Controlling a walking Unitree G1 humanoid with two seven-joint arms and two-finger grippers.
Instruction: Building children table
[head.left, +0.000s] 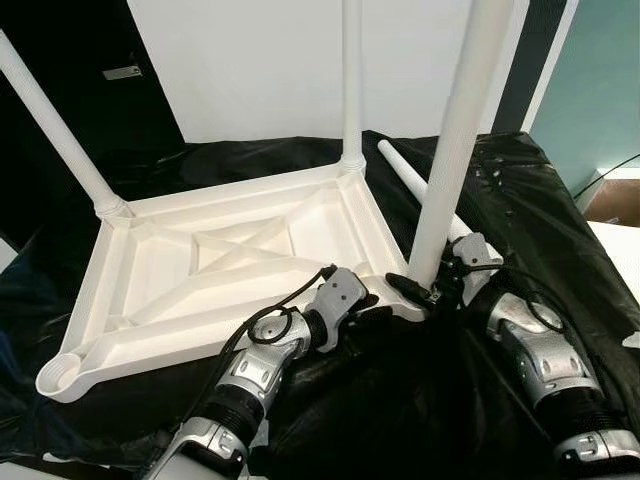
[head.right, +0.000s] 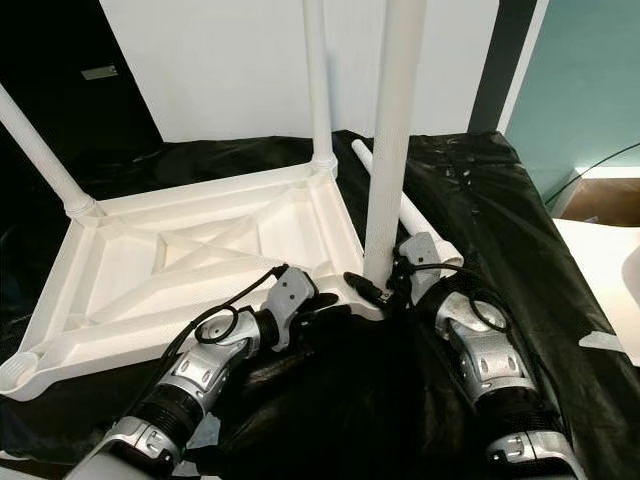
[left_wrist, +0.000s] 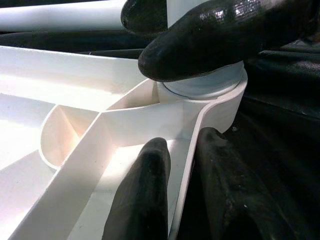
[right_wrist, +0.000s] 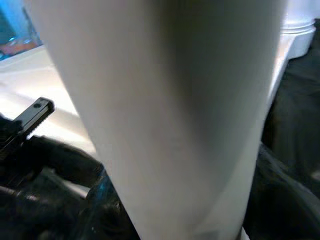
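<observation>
Left tool (left_wrist: 172, 195): fingers straddle near rim of upturned white table (head.left: 240, 260), open around it by corner socket.
Right tool (head.left: 432, 285): closed round base of leg (head.left: 455, 150), leg upright in that socket.
Table: upside down on black sheet (head.left: 520, 200); 2 far legs fitted.
Spare leg (head.left: 410, 178): lying beside table, on sheet.

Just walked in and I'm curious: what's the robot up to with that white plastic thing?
It is assembling a small white table, lying upside down on black sheeting. The right gripper grips the leg standing in the near corner socket, while the left gripper's open fingers straddle the tabletop's rim beside it. Two more legs are fitted; a fourth leg lies loose, one socket unfilled.
</observation>
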